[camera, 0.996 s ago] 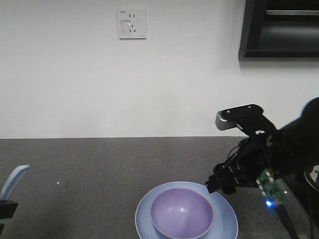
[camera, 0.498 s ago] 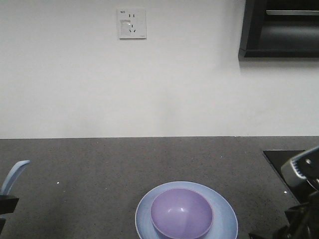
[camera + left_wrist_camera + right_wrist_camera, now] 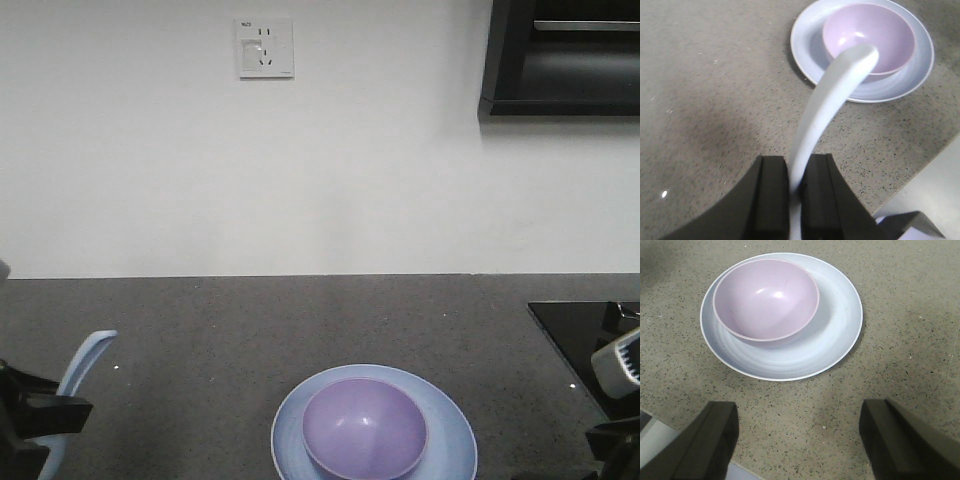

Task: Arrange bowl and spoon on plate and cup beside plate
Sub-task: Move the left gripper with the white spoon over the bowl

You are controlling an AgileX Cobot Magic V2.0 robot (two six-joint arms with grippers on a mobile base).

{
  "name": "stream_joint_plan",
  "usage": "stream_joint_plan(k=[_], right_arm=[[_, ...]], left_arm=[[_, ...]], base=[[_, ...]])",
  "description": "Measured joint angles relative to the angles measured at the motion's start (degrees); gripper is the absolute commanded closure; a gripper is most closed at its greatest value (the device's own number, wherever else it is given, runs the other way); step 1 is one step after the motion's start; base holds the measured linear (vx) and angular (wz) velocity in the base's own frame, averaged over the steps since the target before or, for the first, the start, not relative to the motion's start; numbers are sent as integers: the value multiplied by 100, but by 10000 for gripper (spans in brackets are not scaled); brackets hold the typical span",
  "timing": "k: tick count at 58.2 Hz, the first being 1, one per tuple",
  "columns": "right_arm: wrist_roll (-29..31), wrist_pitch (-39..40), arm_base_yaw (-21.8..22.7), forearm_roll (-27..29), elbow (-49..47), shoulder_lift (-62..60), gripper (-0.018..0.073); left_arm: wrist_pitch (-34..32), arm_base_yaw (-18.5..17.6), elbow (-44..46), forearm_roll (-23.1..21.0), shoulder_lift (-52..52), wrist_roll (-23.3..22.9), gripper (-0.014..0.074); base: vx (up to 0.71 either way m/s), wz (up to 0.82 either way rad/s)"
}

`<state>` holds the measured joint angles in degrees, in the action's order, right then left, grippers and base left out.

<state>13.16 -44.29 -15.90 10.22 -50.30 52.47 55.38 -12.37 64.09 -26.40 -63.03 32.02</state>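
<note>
One narrow pinch is all the left gripper (image 3: 795, 170) has on the spoon (image 3: 832, 95), jaws clamped around it left of the plate (image 3: 840, 330) and its bowl (image 3: 765, 295), so it may swivel or slip, while the right gripper (image 3: 800, 435) hangs wide open, empty.

Most of the plate (image 3: 452, 437) is taken by the bowl (image 3: 365, 428); only a band is left free around it, wider on the right. Bare countertop (image 3: 200, 345) is seen between the plate and the spoon (image 3: 83, 360) at the left.
</note>
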Motion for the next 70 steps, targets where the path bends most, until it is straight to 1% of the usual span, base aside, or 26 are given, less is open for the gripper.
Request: stream_joint_plan(k=[7,15,23,32,40,49,57,70], right_arm=[[0,0,0,0,0,0,10],[0,2,0,0,0,0,10],[0,7,0,0,0,0,10],[0,7,0,0,0,0,10],[0,9,0,0,0,0,10],[0,9,0,0,0,0,10],[0,9,0,0,0,0,10],[0,9,0,0,0,0,10]], left_arm=[[103,-217,416,-45,-456,223,413],[158,-652,982,-66,-1128,400,411],[267,-1053,1656,65,-1878,451,407],[298,-1384,2325,198,-2557,457,403],[244,-1672,2909,216,-3134,502,401],[-21,-2006,3519,216,-3757,509,400],[-388,-2244,3863,209,-4294,509,397],[-1142,-2507,4008,81,-4958,510,393]], base=[[0,0],[0,0],[0,0],[0,0],[0,0],[0,0],[0,0],[0,0]])
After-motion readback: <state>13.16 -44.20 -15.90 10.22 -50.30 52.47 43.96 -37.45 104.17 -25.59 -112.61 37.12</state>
